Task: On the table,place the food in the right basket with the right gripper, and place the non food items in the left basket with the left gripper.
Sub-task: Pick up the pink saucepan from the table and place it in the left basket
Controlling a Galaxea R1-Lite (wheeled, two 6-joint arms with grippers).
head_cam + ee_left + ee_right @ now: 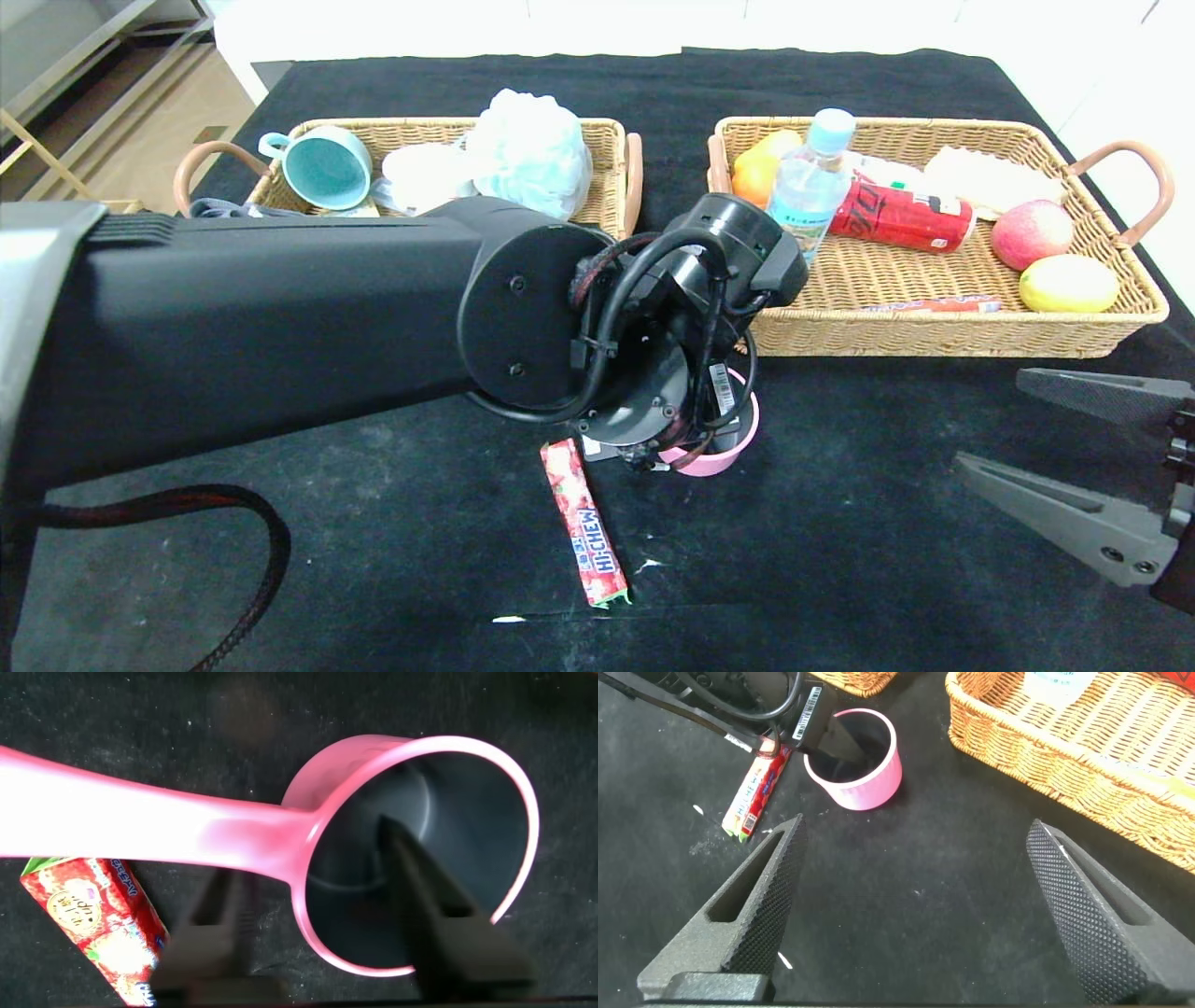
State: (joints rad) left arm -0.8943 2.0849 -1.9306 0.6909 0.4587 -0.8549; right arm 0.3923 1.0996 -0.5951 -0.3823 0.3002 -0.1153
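1. The left gripper (pixel 322 919) hangs over the pink saucepan (pixel 719 448) at the middle of the table (pixel 840 523). Its fingers are spread: one finger (pixel 439 915) reaches inside the pan's dark bowl and the other sits outside the wall by the handle. Whether they press the wall cannot be told.
2. The Hi-Chew stick (pixel 585 523) lies flat on the cloth just beside the pan, on the robot's left.
3. The right gripper (pixel 1074 457) hovers over the table near the robot's right edge, fingers wide apart and holding nothing.
4. The right basket (pixel 934 327) holds the bottle (pixel 810 182), a red can (pixel 901 217), an orange stick (pixel 934 304) and fruit.
5. The left basket (pixel 597 131) holds a teal mug (pixel 322 166) and a pale bath puff (pixel 530 149).
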